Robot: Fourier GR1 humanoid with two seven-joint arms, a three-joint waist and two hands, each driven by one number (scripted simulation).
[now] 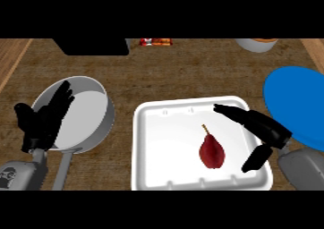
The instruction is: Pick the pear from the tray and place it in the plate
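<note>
I count one dark red pear [211, 152] lying in one white tray [166, 147], with one blue plate [303, 103] beside it. My right hand [262, 129] hovers near the pear, spread and empty. My left hand [42, 118] rests open over one pan [92, 112].

Tray [163, 147] sits near centre of the counter [191, 71]. Pear [212, 152] lies in it, right of its middle. Plate [303, 107] is just right of the tray, pan [92, 112] to its left with handle pointing near. Left hand [39, 125] is over the pan's left rim. Right hand [270, 132] is over the tray's right edge, between pear and plate. Box [92, 46] and bowl [257, 44] stand along the far edge.
</note>
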